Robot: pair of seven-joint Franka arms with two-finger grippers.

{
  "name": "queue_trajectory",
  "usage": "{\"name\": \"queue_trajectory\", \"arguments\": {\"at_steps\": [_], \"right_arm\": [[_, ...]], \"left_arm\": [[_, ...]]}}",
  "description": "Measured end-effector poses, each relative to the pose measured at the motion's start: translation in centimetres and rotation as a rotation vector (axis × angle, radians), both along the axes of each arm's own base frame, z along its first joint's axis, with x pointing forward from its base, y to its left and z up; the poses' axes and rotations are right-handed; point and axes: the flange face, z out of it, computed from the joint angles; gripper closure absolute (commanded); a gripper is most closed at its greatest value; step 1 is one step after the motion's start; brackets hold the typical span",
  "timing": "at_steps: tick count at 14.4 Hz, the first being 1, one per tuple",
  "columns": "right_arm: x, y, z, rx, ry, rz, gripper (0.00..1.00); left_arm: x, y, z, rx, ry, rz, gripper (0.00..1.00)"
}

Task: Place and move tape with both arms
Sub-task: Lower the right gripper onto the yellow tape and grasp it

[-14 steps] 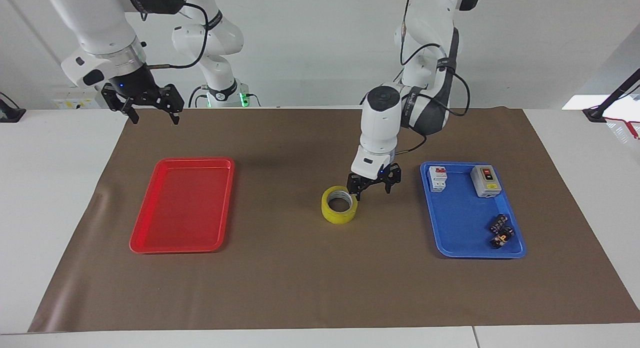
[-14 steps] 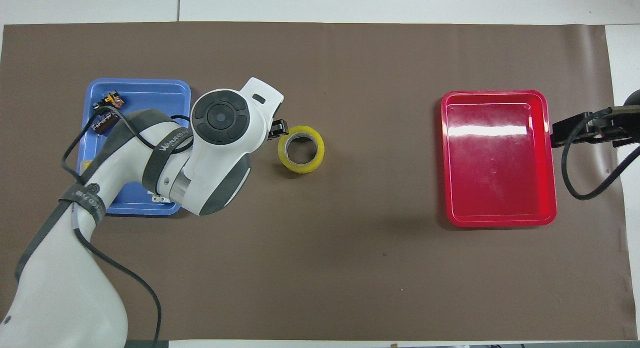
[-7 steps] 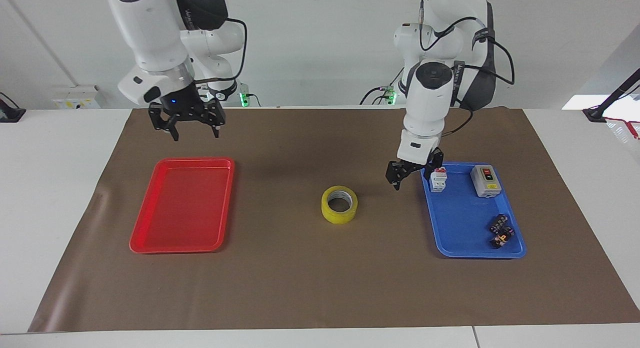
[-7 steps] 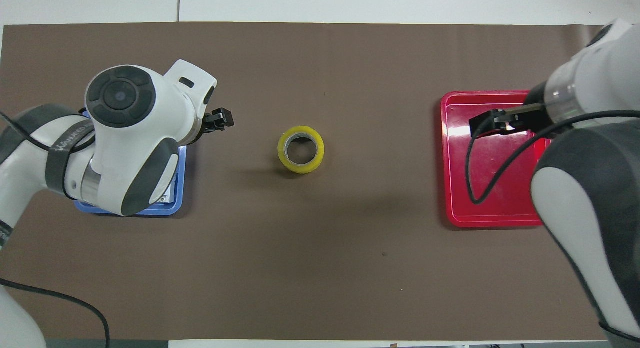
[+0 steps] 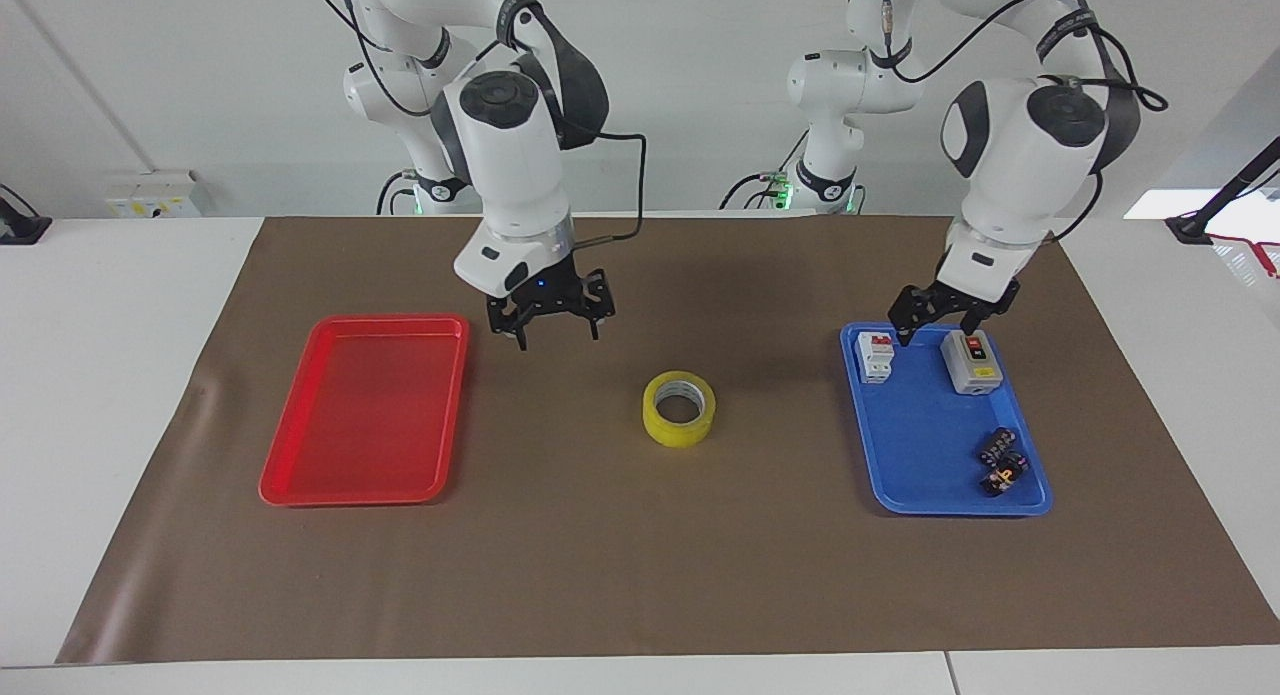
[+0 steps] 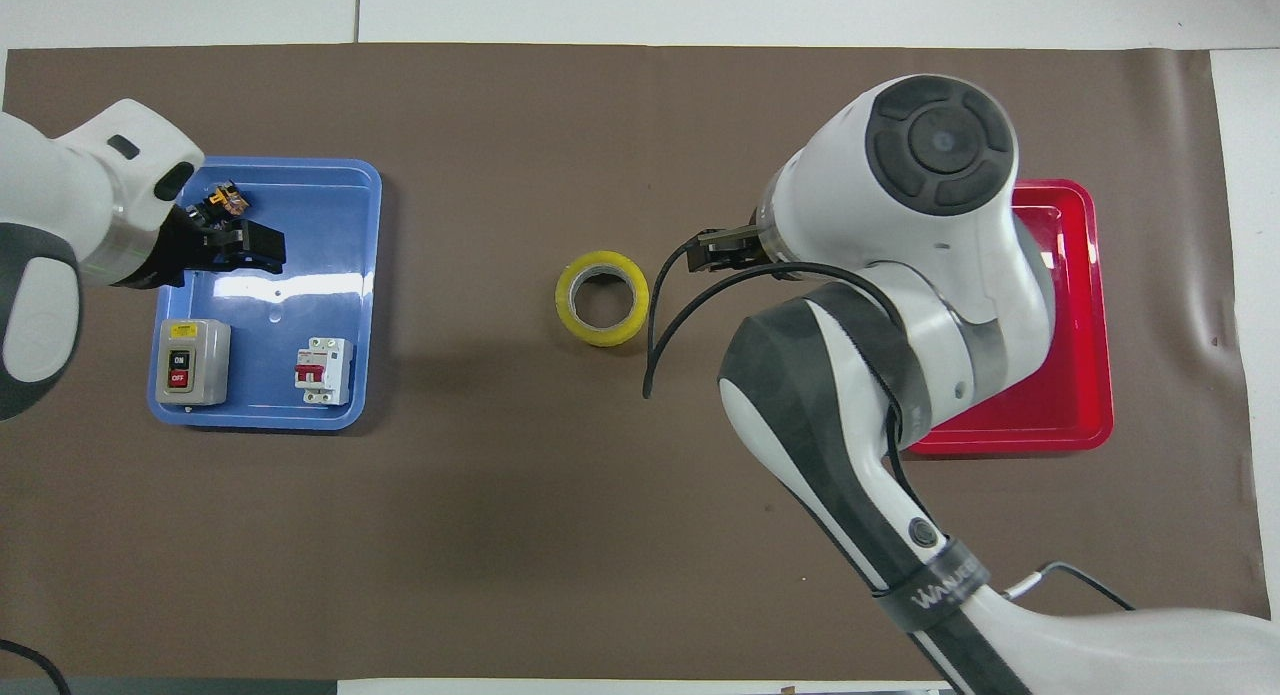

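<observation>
Tape (image 5: 679, 409) flat on brown mat (image 5: 620, 575), midway between red tray (image 5: 300, 475) and blue tray (image 5: 900, 490). Handover step: right gripper (image 5: 547, 325) up beside it, fingers spread, empty; left gripper (image 5: 950, 320) over blue tray, fingers spread. Next: lower and pinch the roll's wall.

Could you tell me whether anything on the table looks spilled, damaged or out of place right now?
Nothing stands out. The tape roll lies flat on the brown mat, between the red tray and the blue tray.
</observation>
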Motion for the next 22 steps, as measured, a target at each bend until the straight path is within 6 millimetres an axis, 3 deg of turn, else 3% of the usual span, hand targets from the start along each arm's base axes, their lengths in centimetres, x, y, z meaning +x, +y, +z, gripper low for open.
{"name": "queue_trajectory", "arguments": {"at_steps": [2, 5, 8, 11, 17, 18, 19, 21, 22], "right_arm": [[0.3, 3.2, -3.2, 0.029, -0.021, -0.005, 0.00], [0.4, 6.8, -8.3, 0.043, -0.030, -0.009, 0.00], [0.9, 7.5, -11.3, 0.045, -0.038, -0.006, 0.00], [0.3, 8.9, -13.7, 0.035, -0.025, 0.024, 0.00], [0.0, 9.2, -17.6, 0.036, -0.043, 0.060, 0.00], [-0.1, 9.2, -18.1, 0.035, -0.040, 0.061, 0.08], [-0.2, 9.2, -18.4, 0.033, -0.037, 0.061, 0.28], [-0.2, 9.1, -18.6, 0.030, -0.034, 0.061, 0.95], [-0.2, 9.1, -18.6, 0.030, -0.034, 0.061, 1.00]], "left_arm": [[-0.2, 2.9, 1.2, -0.004, 0.003, -0.003, 0.00], [-0.2, 4.4, 2.7, -0.004, 0.004, 0.005, 0.00], [-0.3, 4.7, 5.2, -0.003, 0.013, 0.005, 0.00], [-0.5, 4.7, 7.4, -0.003, 0.022, 0.005, 0.00], [-1.7, 4.6, 8.2, -0.004, 0.071, 0.000, 0.00], [-1.9, 4.5, 8.5, -0.011, 0.070, 0.001, 0.00], [-2.1, 4.4, 8.8, -0.019, 0.068, 0.001, 0.00], [-2.3, 4.4, 9.1, -0.025, 0.063, 0.001, 0.00], [-2.4, 4.4, 9.3, -0.026, 0.061, 0.001, 0.00]]}}
